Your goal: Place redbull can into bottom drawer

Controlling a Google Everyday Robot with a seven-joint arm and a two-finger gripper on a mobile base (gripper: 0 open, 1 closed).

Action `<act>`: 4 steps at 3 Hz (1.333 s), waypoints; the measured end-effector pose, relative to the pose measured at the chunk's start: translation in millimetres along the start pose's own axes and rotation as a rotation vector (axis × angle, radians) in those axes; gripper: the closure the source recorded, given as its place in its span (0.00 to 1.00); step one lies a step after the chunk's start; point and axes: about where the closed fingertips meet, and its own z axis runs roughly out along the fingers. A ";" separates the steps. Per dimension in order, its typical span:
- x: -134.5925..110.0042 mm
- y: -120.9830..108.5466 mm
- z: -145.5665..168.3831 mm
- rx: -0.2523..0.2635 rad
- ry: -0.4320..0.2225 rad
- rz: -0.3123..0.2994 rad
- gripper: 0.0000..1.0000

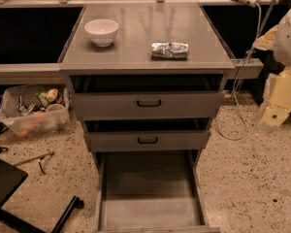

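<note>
Redbull can (pixel 169 50) outside open bottom drawer (pixel 148 211), jaws right

Three grey metal drawers are counted: two shallow drawers with black loop handles, an upper one (pixel 111 105) and a lower one (pixel 111 141), and one long, flat-floored bottom drawer (pixel 150 212) nearest. One round white bowl (pixel 101 31) at far left and one slim silver redbull can (pixel 169 50) right of centre are counted. One clear plastic bin (pixel 31 111) is seen at the left and one pale gripper (pixel 274 114) at the right edge.
</note>
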 end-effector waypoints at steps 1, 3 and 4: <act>-0.1 -0.1 0.1 0.000 0.000 0.000 0.00; -53.4 -59.2 41.8 0.035 -0.007 -0.136 0.00; -82.8 -110.5 68.3 0.075 -0.051 -0.177 0.00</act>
